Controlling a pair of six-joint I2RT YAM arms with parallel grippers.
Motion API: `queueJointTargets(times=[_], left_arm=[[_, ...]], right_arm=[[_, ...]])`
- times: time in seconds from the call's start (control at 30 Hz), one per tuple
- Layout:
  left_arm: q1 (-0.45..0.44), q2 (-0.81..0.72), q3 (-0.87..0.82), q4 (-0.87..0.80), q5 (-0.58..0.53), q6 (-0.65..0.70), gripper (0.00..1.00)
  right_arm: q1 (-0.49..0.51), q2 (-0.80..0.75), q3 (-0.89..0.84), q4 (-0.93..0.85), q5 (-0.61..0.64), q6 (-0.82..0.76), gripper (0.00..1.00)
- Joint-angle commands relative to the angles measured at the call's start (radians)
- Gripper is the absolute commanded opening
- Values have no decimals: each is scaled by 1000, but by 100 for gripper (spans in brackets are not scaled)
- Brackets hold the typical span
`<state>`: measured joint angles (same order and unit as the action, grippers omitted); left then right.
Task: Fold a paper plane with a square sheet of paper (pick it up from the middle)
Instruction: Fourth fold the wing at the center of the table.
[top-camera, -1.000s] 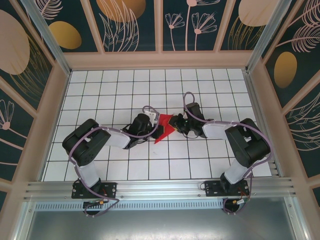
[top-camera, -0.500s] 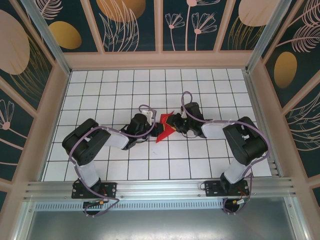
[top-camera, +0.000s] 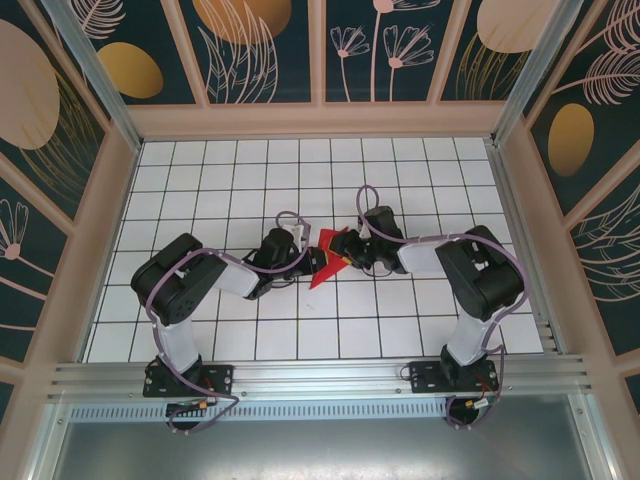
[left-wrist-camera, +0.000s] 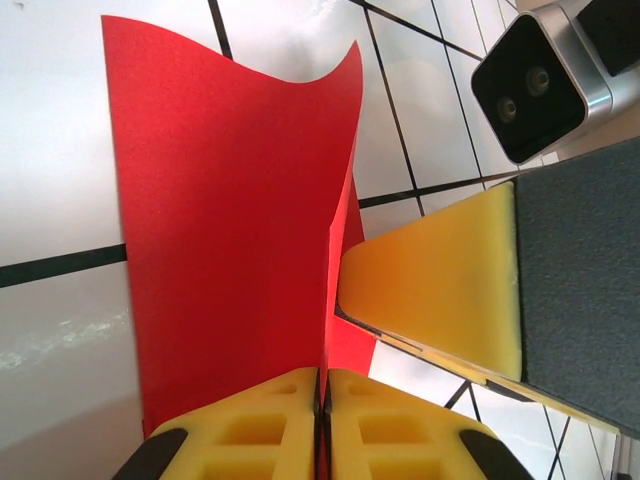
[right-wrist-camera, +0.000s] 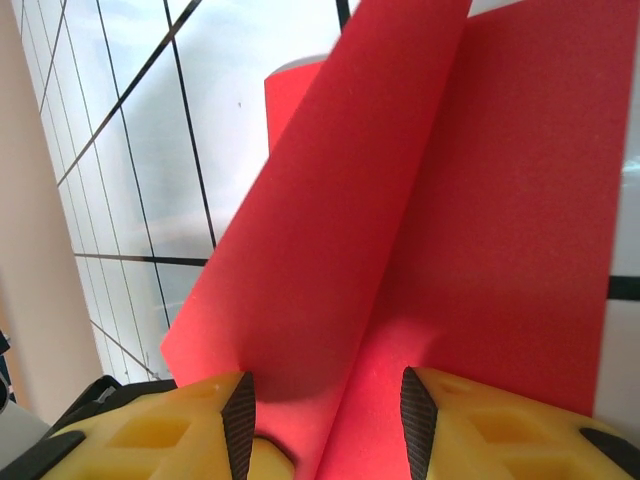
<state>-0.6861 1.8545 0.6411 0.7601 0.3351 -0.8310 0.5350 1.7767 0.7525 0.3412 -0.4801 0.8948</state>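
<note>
The square sheet of paper (top-camera: 328, 264) is a creased, folded red shape held just above the grid table between both grippers. My left gripper (top-camera: 309, 259) comes in from the left. In the left wrist view its yellow pads (left-wrist-camera: 280, 415) are pressed together on the paper's upright fold (left-wrist-camera: 220, 200), so that gripper (left-wrist-camera: 325, 375) is shut on it. My right gripper (top-camera: 346, 249) faces it from the right and is open (right-wrist-camera: 325, 390). Its fingers (right-wrist-camera: 200, 425) stand apart on either side of the paper's crease (right-wrist-camera: 400, 200), and one flap rises between them.
White grid table (top-camera: 240, 180) with wooden walls around it. The right gripper's yellow finger (left-wrist-camera: 440, 290) and wrist camera (left-wrist-camera: 530, 85) sit very close to my left gripper. Both arm bases stand at the near edge.
The right gripper's jaws have spread apart, letting go of the paper. The right gripper has drawn slightly closer to the left one, and the paper's upper point has dropped and looks smaller from above.
</note>
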Motion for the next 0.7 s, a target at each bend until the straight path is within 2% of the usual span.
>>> queueJointTargets(times=[0.0, 0.23, 0.67], left_arm=[[10, 22, 0, 36, 29, -26, 15], [11, 25, 5, 26, 44, -27, 21], [11, -52, -7, -69, -39, 70, 30]], right_arm=[[6, 21, 35, 2, -10, -30, 46], [28, 43, 58, -71, 40, -42, 46], [31, 62, 74, -119, 78, -30, 46]])
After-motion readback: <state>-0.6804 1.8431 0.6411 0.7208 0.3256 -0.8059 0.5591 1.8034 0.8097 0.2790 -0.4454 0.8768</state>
